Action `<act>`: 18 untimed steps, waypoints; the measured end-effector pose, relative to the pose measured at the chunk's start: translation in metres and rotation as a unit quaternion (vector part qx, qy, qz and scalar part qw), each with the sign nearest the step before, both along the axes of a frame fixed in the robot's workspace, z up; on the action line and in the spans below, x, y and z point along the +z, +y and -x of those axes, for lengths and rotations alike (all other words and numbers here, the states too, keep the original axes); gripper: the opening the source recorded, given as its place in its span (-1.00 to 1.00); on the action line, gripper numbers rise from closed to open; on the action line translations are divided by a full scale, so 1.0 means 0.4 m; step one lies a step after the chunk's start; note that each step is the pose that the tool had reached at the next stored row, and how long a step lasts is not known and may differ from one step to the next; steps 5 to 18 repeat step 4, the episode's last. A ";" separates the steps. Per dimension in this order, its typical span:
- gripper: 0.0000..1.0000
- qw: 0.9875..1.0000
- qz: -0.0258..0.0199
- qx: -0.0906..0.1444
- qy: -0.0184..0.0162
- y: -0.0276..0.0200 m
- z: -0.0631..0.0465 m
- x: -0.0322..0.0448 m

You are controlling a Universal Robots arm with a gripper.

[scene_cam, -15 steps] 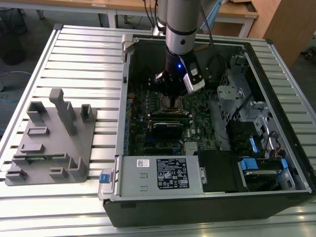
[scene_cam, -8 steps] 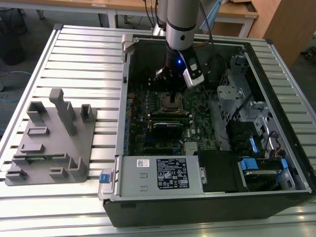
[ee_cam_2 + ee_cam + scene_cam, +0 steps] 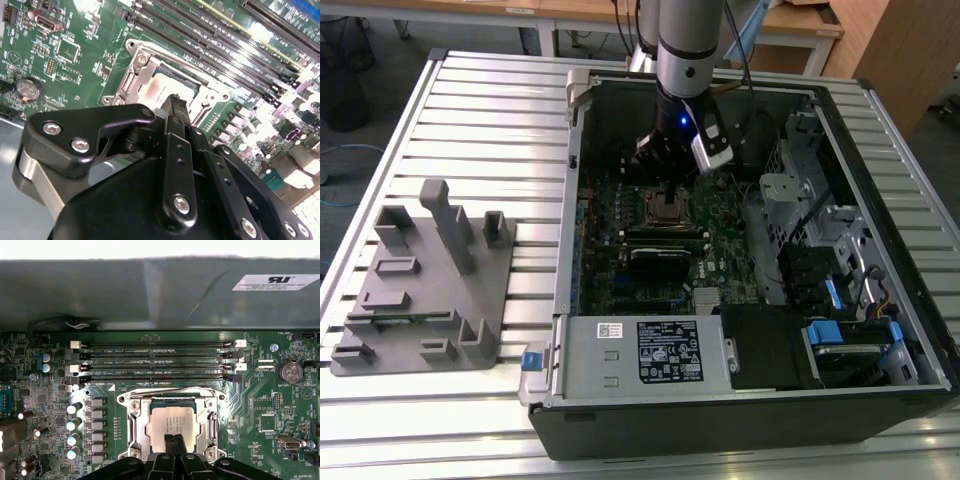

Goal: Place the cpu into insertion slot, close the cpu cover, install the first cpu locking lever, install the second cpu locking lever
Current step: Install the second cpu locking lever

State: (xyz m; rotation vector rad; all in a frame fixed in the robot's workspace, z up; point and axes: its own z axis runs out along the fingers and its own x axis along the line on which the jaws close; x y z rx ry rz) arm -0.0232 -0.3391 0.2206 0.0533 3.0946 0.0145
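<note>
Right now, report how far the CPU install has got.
Done: the cpu sits in the insertion slot, and the cpu cover lies closed around it, its silver frame flat on the socket. In hand: the gripper is shut, holding nothing, its tips right at the chip's near edge. Left: I cannot tell from these views whether either locking lever is latched.

A lab or workshop: an open computer case (image 3: 740, 400) lies on a ribbed metal table (image 3: 470, 110) beside a grey fixture block (image 3: 430, 290), a robot arm (image 3: 688, 40) reaching in, with wooden desks (image 3: 570, 10) behind.
</note>
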 end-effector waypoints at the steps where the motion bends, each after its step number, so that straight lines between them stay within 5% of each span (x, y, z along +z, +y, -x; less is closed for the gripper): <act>1: -0.79 1.000 0.000 0.000 0.000 0.003 0.000 0.000; 18: -0.79 1.000 0.000 0.000 0.000 0.006 0.000 0.000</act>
